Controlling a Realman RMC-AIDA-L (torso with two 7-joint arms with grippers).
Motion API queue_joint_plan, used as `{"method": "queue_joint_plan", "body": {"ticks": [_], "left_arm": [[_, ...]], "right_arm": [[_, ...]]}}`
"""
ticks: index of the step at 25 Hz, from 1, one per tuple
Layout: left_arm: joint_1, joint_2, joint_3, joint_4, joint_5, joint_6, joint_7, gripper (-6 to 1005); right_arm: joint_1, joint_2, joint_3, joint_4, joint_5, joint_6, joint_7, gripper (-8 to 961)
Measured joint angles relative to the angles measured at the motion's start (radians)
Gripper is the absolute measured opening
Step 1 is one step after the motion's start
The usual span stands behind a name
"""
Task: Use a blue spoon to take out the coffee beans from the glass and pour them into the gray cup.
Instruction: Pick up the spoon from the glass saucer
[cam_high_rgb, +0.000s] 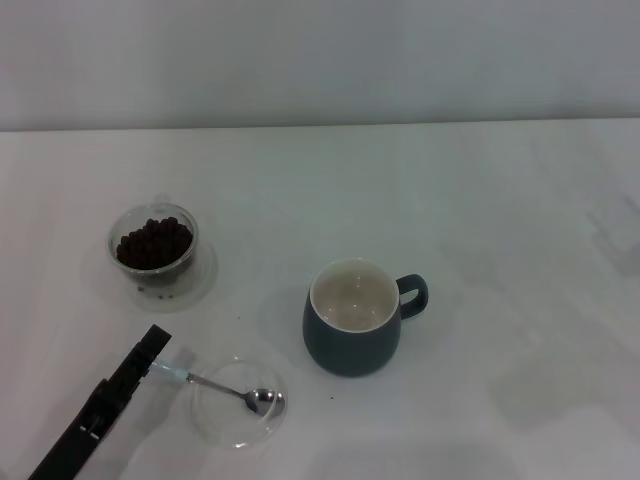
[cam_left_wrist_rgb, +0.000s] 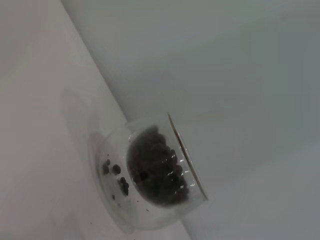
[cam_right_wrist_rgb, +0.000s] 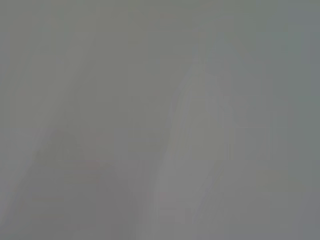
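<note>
Your left end effector was at the blue spoon handle's tip; whether it gripped, you couldn't tell. The spoon's bowl lay in a clear dish, left of the gray cup. It looked light, stiff, slippery: hold the handle.

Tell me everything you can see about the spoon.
The spoon is a slim teaspoon with a pale blue handle and a shiny silver neck and bowl. It lies nearly flat, its bowl resting empty inside the shallow clear dish, to the left of the gray mug. The handle points toward the left gripper, whose tip meets the handle's end. Whether the fingers have closed on it cannot be made out.
</note>
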Motion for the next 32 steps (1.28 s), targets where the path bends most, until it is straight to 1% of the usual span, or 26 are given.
{"method": "queue_joint_plan", "body": {"ticks": [1,4,12,20,26,32], "left_arm": [[0.0,0.0,0.0,0.003,0.001,0.0,-0.011,864],[-0.001,0.003,0.002,0.012,0.013,-0.001,-0.061,745],[0.004,0.003,0.001,0.02,0.007,-0.001,-0.109,426],[0.007,0.003,0.001,0.034,0.005,-0.031,-0.194,195],[0.008,0.004,-0.002,0.045,0.004,-0.041,-0.235,134],[0.012,0.007,-0.002,0.069,0.006,-0.016,-0.237,133]], "right_arm": [[0.0,0.001,0.0,0.0,0.0,-0.003,0.0,597],[-0.002,0.005,0.0,0.0,0.0,-0.013,-0.002,597],[-0.008,0.014,0.0,0.0,0.0,-0.053,-0.035,597],[-0.01,0.016,0.001,0.0,0.0,-0.075,-0.043,596],[-0.009,0.026,0.001,0.0,0.0,-0.074,-0.086,596],[-0.009,0.028,0.001,0.0,0.0,-0.07,-0.09,596]]}}
